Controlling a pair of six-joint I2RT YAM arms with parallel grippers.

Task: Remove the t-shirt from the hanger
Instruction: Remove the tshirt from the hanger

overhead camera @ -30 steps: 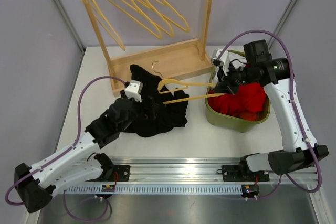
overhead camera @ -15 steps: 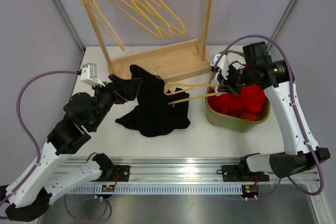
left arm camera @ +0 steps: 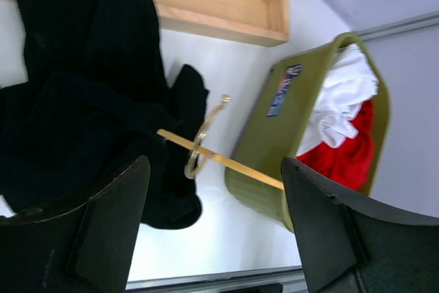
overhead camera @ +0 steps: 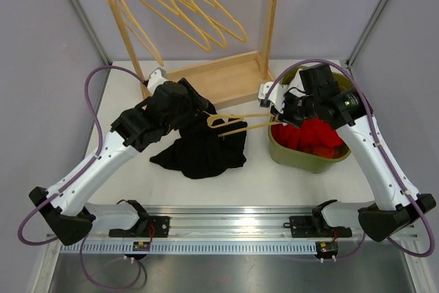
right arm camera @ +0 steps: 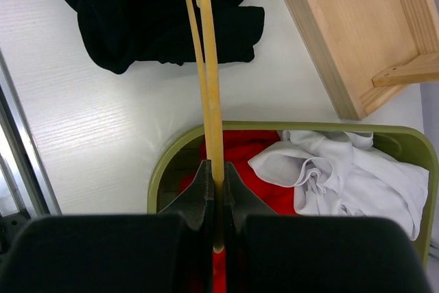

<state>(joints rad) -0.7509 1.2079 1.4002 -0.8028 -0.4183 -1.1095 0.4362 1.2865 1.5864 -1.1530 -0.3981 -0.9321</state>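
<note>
From above, the black t-shirt (overhead camera: 200,147) lies crumpled on the white bench (overhead camera: 116,97) in front of the wooden rack (overhead camera: 206,80), on which spare yellow hangers (overhead camera: 185,8) hang. The left hand (overhead camera: 193,101) hovers over the shirt's upper end, close to the rack's base. The yellow hanger (overhead camera: 241,123) stretches level from the shirt's right side towards the olive bin (overhead camera: 309,161), where the right hand (overhead camera: 278,111) holds its outer end above the bin's left rim. Red cloth (overhead camera: 317,135) fills the bin. The left wrist camera shows that hand's two dark fingers (left arm camera: 110,217) spread wide with nothing between them. Beyond them the shirt is spread over the bench, and the hanger's metal hook curls just beside the shirt's edge. One end of the hanger's bar meets the black cloth; whether it sits inside the shirt cannot be told. A white garment (left arm camera: 343,97) lies on the red one in the bin. The right wrist camera shows that hand's fingers pressed together on the hanger's thin yellow bars, which run away over the bin's rim to the black shirt on the bench.
</note>
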